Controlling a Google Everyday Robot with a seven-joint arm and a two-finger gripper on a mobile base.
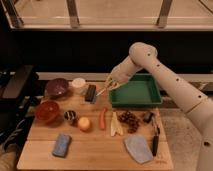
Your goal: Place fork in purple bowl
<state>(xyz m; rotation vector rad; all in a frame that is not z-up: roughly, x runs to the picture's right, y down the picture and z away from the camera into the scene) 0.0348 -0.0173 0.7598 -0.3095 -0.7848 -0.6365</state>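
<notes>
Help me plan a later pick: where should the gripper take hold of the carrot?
Probably around its middle, from straight above, jaws closing across its narrow width: the carrot lies flat on the board, with room on both sides. First the gripper, now above the board's back edge, must let go of the fork.

Green tray [136, 94] at the back right corner of the wooden board [95, 152]; red-orange bowl [47, 111] at the left edge; white cup [78, 84] and black block [90, 93] near the back edge; carrot [103, 118], orange fruit [84, 123] and possibly grapes [129, 119] mid-board; blue sponge [61, 145], grey cloth [137, 148] and black-handled knife [155, 141] towards the front edge
</notes>
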